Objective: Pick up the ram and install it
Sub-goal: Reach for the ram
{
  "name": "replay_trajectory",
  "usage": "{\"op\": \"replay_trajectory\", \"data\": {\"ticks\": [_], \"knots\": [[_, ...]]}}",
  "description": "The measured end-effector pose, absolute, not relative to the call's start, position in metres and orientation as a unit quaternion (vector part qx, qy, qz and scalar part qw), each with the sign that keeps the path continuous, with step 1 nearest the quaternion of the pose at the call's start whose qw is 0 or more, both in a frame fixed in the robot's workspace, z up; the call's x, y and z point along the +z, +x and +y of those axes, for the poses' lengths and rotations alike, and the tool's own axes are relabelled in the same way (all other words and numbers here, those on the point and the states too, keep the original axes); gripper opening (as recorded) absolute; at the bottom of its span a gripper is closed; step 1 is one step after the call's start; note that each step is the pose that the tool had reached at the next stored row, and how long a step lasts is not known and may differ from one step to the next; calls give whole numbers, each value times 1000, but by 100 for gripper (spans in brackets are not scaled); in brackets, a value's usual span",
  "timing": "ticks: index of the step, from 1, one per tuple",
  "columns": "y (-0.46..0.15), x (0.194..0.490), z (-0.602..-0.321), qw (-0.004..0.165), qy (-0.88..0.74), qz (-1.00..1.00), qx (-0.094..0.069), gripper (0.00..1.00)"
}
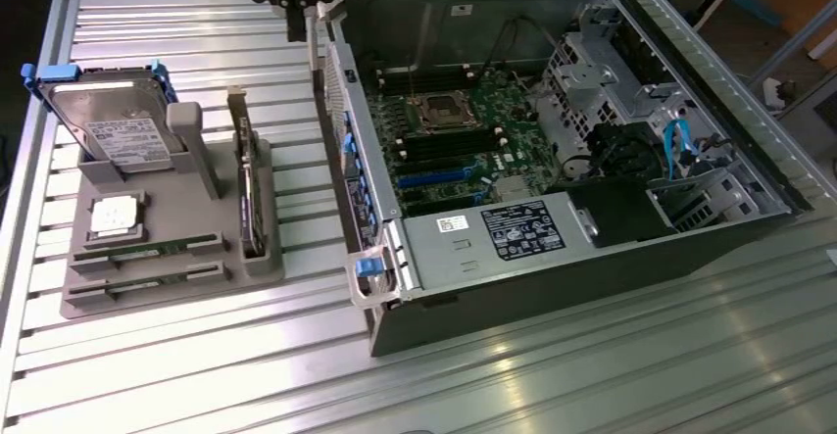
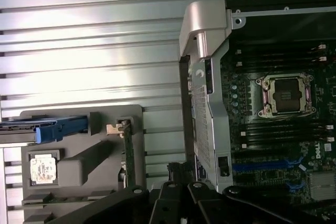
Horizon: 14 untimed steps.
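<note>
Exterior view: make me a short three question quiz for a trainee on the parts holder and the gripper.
1. Does the gripper hold either of the ram sticks?
2. True or false: both ram sticks lie in the grey holder.
3. The hard drive is: A on edge in the holder, B flat in the holder, C in the gripper.
Key: 1 no; 2 true; 3 A.

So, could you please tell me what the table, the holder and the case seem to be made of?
table: probably aluminium; ribbed silver slats with a bright, brushed glare.
holder: likely plastic; uniform matte grey with soft moulded edges and no shine.
case: apparently sheet metal; bare pale grey panels that are thin, folded and perforated, with a black outer shell.
</note>
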<state>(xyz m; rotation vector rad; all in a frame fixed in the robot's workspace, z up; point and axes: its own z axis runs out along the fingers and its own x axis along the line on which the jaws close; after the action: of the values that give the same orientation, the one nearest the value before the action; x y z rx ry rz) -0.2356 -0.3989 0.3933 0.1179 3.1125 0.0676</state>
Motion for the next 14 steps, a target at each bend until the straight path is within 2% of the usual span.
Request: {"op": "replay_trajectory", "data": {"ticks": [14], "knots": [[-268,393,-399,13,38,999,22,11]]}}
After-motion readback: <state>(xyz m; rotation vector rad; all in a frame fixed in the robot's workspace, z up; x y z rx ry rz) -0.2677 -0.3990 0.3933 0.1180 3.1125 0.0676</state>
